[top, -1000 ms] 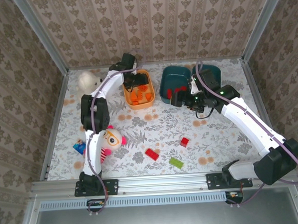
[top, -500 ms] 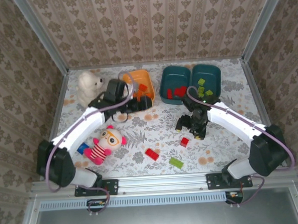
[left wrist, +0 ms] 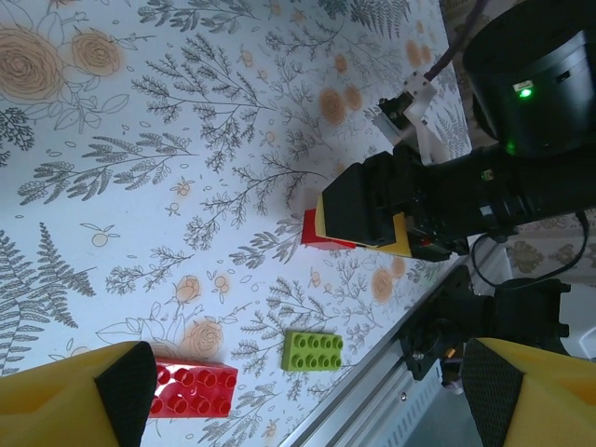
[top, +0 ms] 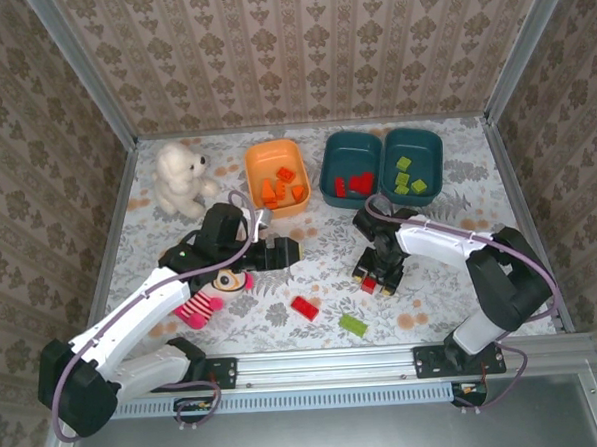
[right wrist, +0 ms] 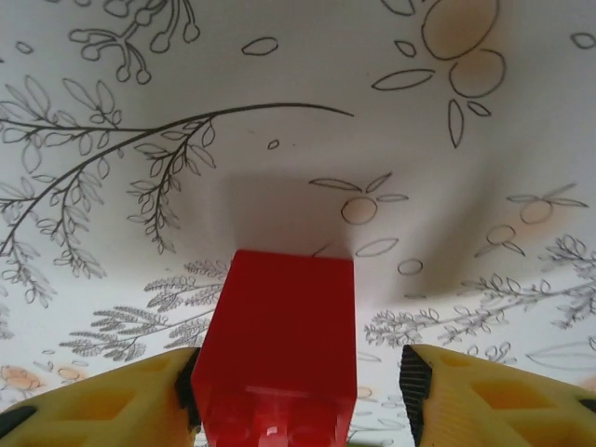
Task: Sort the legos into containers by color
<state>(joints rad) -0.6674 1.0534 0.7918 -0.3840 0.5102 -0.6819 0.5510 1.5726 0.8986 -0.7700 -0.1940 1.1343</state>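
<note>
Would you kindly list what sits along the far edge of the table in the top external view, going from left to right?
First the white plush bear → orange tub → left teal tub, holding red bricks → right teal tub, holding green bricks.

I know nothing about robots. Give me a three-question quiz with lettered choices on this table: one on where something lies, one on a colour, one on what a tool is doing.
1. Where do the sorted light green plastic bricks lie?
A. in the orange tub
B. beside the plush bear
C. in the right-hand dark teal plastic tub

2. What colour is the small plastic brick between the right tool's fingers?
A. red
B. green
C. orange

3. How does the left tool stand?
A. shut on a green brick
B. open, holding nothing
C. clamped on the bear

Answers:
1. C: seen from above, the green bricks sit inside that tub.
2. A: the right wrist view shows a red block between the yellow fingers.
3. B: its own fingers stand wide apart, with the table showing between them.
</note>
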